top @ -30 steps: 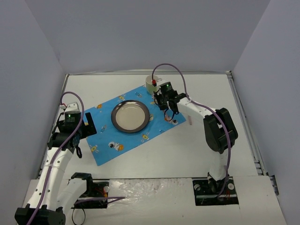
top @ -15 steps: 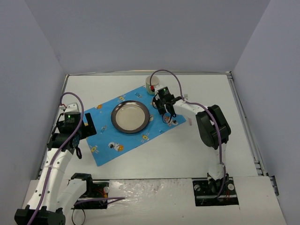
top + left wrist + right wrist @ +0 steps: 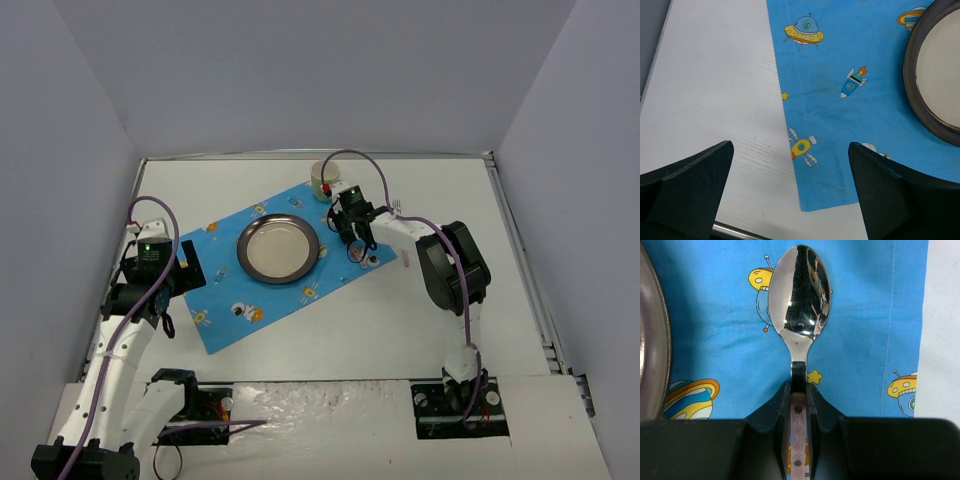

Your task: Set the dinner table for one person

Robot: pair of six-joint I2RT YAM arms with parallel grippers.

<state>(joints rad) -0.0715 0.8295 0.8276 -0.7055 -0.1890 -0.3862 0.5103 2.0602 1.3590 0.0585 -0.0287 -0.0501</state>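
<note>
The right tool (image 3: 799,390) is clamped on the pink handle of a shiny steel spoon (image 3: 800,295) over the blue cartoon-print cloth placemat (image 3: 860,315), just right of the round dark-rimmed metal plate (image 3: 652,340); lower it level, beside the plate, before releasing, while the left tool (image 3: 790,170) hangs wide open, holding nothing. The large matte-white rectangular bench (image 3: 330,340) lies under the placemat; most of the handle is hidden, and whether the spoon touches cloth is unclear

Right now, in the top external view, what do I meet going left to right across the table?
First the left gripper, jaws open → plate → right gripper, jaws shut on the spoon.
</note>
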